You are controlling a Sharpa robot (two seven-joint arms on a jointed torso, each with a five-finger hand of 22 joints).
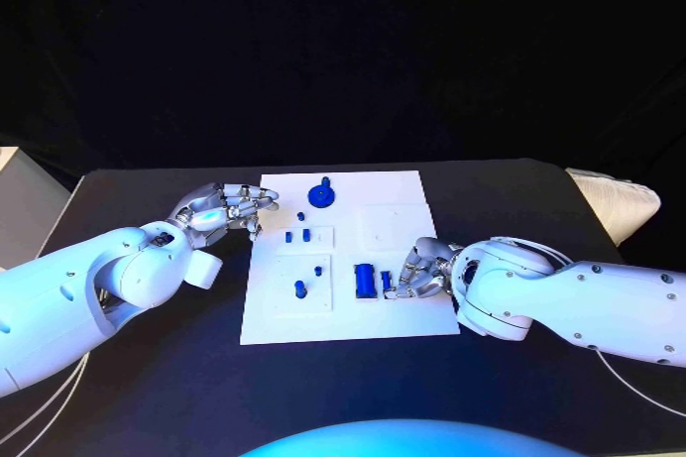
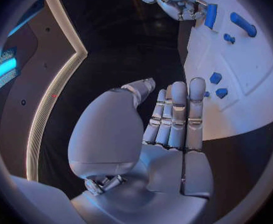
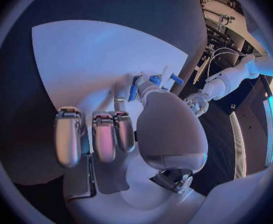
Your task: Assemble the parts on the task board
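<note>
Hovering over the near right part of the board [image 1: 400, 323], the right hand [image 1: 417, 271] has its fingers curled down beside two upright blue bars [image 1: 366, 280], which stand just off its fingertips toward the board's middle. Whether it touches or pinches a bar, I cannot tell; the fingers look bent together, probably to seat or steady a bar in its slot. In the right wrist view the fingers [image 3: 104, 139] hang close over the white plate with blue pieces just beyond them.

Farther along, between the two hands, a small blue peg [image 1: 299, 287] lies in a recessed square. Beyond it a pair of short blue studs [image 1: 296, 236] sits in another recess.

Farther still, the left hand [image 1: 226, 211] hovers at the board's left edge, holding nothing, its fingers straight and pressed side by side in the left wrist view [image 2: 174, 117]. It seems parked there, clear of the work yet near enough to help.

Farthest off, past the left hand's fingertips, a round blue knob [image 1: 322, 193] stands near the board's far edge.
</note>
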